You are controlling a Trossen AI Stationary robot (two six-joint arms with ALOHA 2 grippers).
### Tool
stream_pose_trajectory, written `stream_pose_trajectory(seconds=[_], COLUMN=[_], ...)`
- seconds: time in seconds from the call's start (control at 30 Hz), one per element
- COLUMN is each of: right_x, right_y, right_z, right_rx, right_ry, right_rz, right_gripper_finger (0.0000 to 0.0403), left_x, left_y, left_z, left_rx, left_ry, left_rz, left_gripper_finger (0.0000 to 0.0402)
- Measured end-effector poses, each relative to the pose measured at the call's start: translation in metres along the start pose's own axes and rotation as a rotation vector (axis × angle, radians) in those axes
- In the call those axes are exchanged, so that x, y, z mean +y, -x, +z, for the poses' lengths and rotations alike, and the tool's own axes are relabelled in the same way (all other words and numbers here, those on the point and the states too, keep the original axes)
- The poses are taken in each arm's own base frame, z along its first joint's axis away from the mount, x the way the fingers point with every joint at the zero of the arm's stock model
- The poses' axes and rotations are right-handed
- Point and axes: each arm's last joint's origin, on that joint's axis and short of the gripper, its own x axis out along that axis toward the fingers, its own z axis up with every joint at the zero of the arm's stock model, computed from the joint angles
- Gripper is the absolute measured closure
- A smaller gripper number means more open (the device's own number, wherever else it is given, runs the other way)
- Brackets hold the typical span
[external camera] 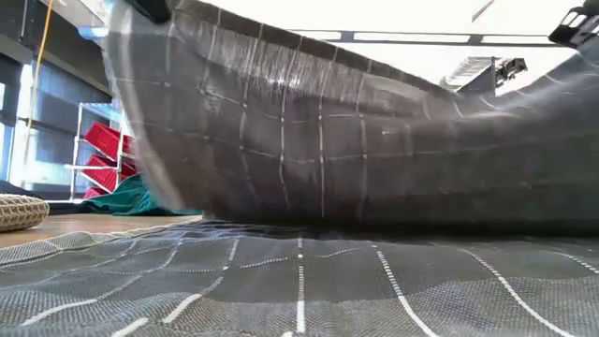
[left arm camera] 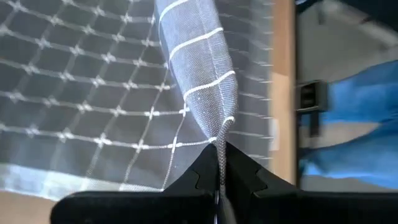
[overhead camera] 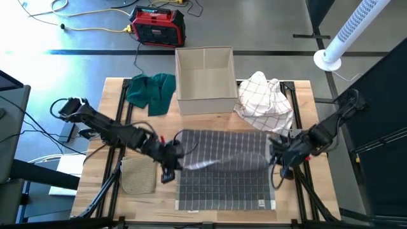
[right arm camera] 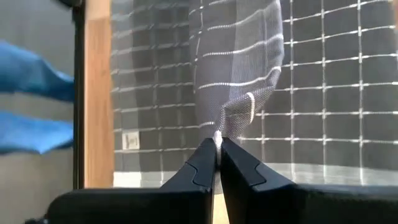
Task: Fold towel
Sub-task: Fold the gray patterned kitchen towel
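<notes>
Towel [overhead camera: 222, 175]: grey check cloth spread mid-table; I hold its far edge lifted so it can fold toward the near edge.
Left gripper [overhead camera: 170, 158]: clenched on the left corner [left arm camera: 219, 134].
Right gripper [overhead camera: 278, 156]: pinching the right corner [right arm camera: 219, 132], keeping the raised edge level.

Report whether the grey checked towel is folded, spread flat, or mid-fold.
Mid-fold. The grey checked towel has its far edge lifted and arched over the flat near part, pinched by the left end effector and right end effector.
</notes>
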Motion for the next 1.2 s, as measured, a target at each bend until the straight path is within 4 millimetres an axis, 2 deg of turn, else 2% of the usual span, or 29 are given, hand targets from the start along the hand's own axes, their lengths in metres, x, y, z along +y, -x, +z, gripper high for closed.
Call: stream_pose_trajectory(seconds=[0.37, 0.4, 0.67, 0.8, 0.9, 1.03, 1.2], right_x=[0.028, 0.031, 0.048, 0.052, 0.056, 0.062, 0.059], right_y=[-0.054, -0.054, -0.04, -0.043, -0.054, -0.076, -0.081], right_z=[-0.025, -0.025, -0.023, -0.026, -0.03, -0.037, -0.038], right_rx=[0.22, 0.225, 0.209, 0.23, 0.325, 0.49, 0.544], right_ry=[0.148, 0.157, 0.262, 0.327, 0.386, 0.394, 0.348], right_rz=[-0.002, 0.015, 0.117, 0.126, 0.159, 0.191, 0.153], right_gripper_finger=[0.0403, 0.0403, 0.0403, 0.04, 0.037, 0.0298, 0.0238], left_x=[-0.014, -0.015, -0.026, -0.033, -0.036, -0.041, -0.042], left_y=[-0.071, -0.076, -0.074, -0.078, -0.088, -0.104, -0.108], left_z=[-0.022, -0.023, -0.008, -0.014, -0.023, -0.035, -0.035], left_rx=[-0.003, 0.002, -0.1, -0.097, -0.054, 0.056, 0.09], left_ry=[0.009, 0.007, 0.035, 0.02, 0.006, 0.088, 0.161], left_rz=[-0.033, -0.049, -0.224, -0.24, -0.238, -0.31, -0.365], left_gripper_finger=[0.0402, 0.0402, 0.0402, 0.0401, 0.0392, 0.0361, 0.0316])
